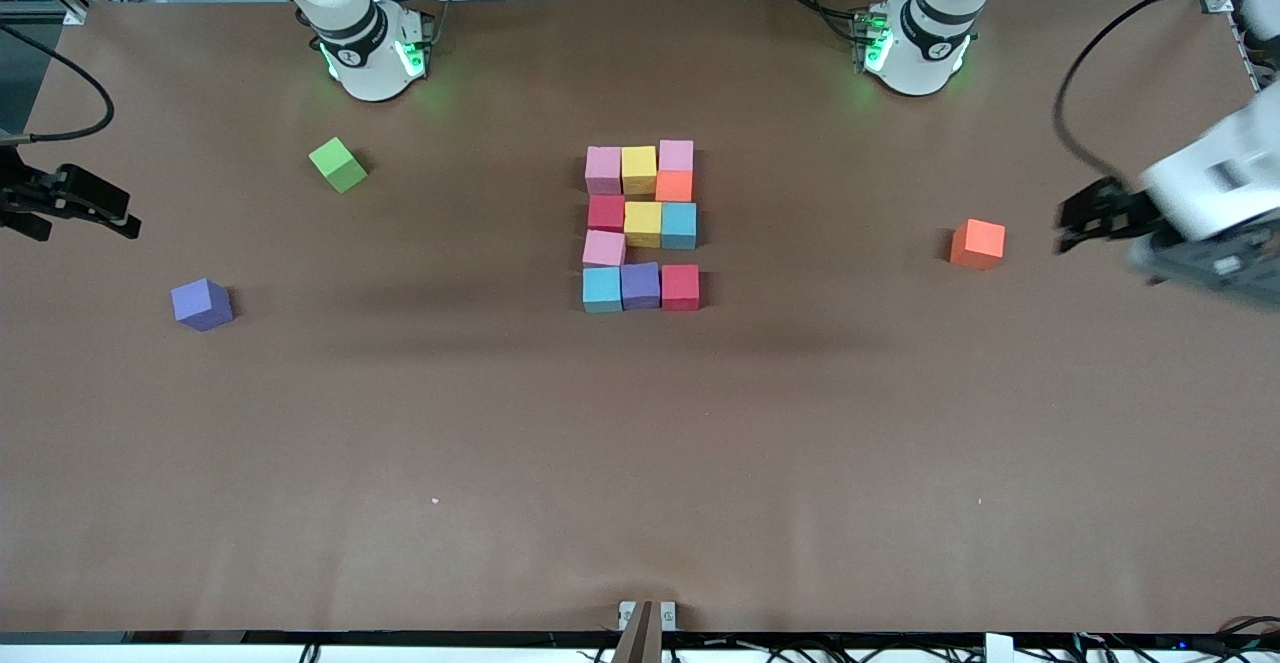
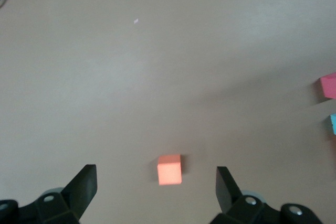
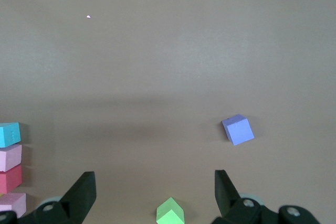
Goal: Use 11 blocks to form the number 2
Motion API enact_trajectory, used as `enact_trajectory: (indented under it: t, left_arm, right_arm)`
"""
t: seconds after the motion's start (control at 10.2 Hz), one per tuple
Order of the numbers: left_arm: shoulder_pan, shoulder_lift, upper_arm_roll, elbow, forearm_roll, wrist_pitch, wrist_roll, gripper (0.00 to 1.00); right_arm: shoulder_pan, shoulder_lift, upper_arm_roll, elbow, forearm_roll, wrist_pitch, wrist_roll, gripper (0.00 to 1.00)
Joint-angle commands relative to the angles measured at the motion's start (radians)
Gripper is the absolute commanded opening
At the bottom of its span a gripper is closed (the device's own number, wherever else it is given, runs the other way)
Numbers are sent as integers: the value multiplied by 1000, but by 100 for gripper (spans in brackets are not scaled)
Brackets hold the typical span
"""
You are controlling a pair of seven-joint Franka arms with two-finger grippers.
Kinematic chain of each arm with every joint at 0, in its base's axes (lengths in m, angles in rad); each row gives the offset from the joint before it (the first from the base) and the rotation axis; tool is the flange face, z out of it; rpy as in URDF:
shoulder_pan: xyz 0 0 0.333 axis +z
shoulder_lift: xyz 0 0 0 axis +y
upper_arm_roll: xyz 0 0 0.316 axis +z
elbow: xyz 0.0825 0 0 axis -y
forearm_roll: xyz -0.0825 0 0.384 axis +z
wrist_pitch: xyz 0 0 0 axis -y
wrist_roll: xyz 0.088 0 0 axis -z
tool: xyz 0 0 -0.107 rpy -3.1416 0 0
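Observation:
Eleven blocks sit touching in the middle of the table as the number 2 (image 1: 641, 226): pink (image 1: 603, 170), yellow and pink across the top, orange (image 1: 674, 185), then red, yellow and light blue, one pink, and light blue, purple and red (image 1: 680, 287) along the bottom. The rows are slightly uneven. My left gripper (image 1: 1068, 226) is open and empty over the left arm's end of the table; it also shows in the left wrist view (image 2: 156, 187). My right gripper (image 1: 120, 215) is open and empty over the right arm's end; it also shows in the right wrist view (image 3: 155, 190).
A loose orange cube (image 1: 978, 243) lies by the left gripper, seen in the left wrist view (image 2: 169, 169). A loose purple cube (image 1: 202, 303) and a green cube (image 1: 338, 164) lie toward the right arm's end, seen in the right wrist view (image 3: 238, 129) (image 3: 170, 214).

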State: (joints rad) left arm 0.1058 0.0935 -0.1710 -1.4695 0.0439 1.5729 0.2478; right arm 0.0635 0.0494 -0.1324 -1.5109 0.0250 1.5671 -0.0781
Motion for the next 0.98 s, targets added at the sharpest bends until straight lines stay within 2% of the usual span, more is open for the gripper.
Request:
enact_trajectory:
  t: [0.0, 0.2, 0.39, 0.88]
  left_arm:
    - [-29, -79, 48, -31, 5, -43, -156, 100]
    - [-53, -93, 82, -28, 4, -59, -251, 100]
    - [-66, -94, 135, -25, 7, -59, -232, 100]
    - [-96, -95, 130, -35, -4, -76, -252, 100]
  right_arm:
    - [10, -13, 1, 0, -3, -7, -2, 100]
    - [13, -16, 1, 1, -3, -7, 3, 100]
    - [13, -17, 1, 1, -3, -12, 8, 100]
    - [12, -23, -1, 1, -5, -21, 8, 100]
